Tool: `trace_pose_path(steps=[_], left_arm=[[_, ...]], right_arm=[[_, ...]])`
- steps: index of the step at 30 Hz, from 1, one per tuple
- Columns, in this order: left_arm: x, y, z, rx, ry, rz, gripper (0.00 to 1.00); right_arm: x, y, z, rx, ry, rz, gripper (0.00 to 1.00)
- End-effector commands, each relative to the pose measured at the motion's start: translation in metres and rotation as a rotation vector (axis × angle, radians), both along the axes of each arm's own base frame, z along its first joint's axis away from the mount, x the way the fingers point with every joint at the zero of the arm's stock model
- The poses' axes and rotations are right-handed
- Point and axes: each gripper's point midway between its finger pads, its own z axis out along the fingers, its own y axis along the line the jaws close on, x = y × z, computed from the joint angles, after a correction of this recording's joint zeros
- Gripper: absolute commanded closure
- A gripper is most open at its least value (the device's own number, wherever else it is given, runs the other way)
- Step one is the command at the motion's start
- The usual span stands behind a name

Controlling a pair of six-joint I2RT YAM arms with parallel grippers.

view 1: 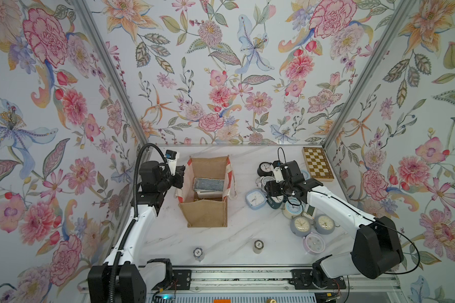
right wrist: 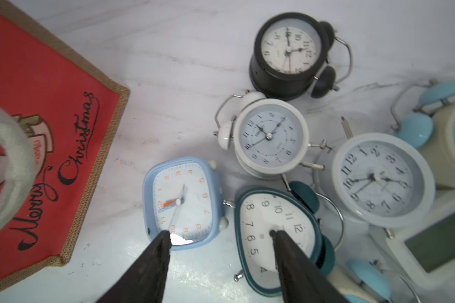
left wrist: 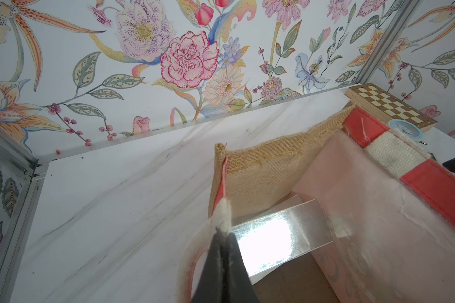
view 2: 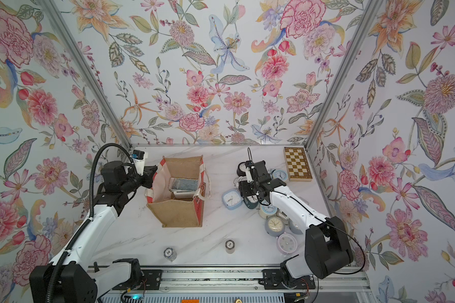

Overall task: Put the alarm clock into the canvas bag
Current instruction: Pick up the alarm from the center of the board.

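Left claw (left wrist: 222,233) apparently nips canvas bag (left wrist: 260,168)

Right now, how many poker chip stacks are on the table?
2. The bluish stack stands near the front edge, before the canvas bag; the tan stack stands apart, toward the robot's right. The bag may hide more.

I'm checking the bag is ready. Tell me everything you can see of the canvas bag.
The canvas bag is a boxy tan burlap tote with red-and-white striped side trim, whitish strap handles and a red "Merry Christmas" face. It stands upright and open on the marble table, a shiny flat panel inside. The left gripper is shut on its rim strap.
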Motion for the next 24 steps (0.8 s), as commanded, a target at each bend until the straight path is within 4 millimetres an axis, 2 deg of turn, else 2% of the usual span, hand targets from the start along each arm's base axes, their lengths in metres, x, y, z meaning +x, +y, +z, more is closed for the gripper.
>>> trace_pose_path(steps=[1, 6, 15, 18, 19, 23, 24], left_arm=[[-0.001, 0.002, 0.007, 0.013, -0.028, 0.001, 0.96], [-0.001, 0.002, 0.006, 0.014, -0.029, 0.000, 0.96], [-0.001, 0.002, 0.006, 0.016, -0.028, -0.001, 0.96], [-0.001, 0.002, 0.007, 0.016, -0.029, 0.000, 0.96], [-0.001, 0.002, 0.006, 0.016, -0.026, 0.000, 0.96], [-0.001, 0.002, 0.006, 0.017, -0.027, 0.000, 0.96], [-0.001, 0.002, 0.006, 0.018, -0.027, -0.001, 0.96]], right_arm=[[-0.008, -0.015, -0.014, 0.024, 0.126, -0.103, 0.33], [-0.008, -0.028, -0.024, 0.023, 0.175, -0.183, 0.31], [-0.005, -0.044, -0.041, 0.092, 0.249, -0.547, 0.23], [-0.007, -0.045, -0.049, 0.111, 0.280, -0.617, 0.19], [-0.007, -0.046, -0.051, 0.111, 0.288, -0.636, 0.17], [-0.008, -0.045, -0.056, 0.117, 0.310, -0.667, 0.00], [-0.007, -0.043, -0.055, 0.117, 0.310, -0.665, 0.01]])
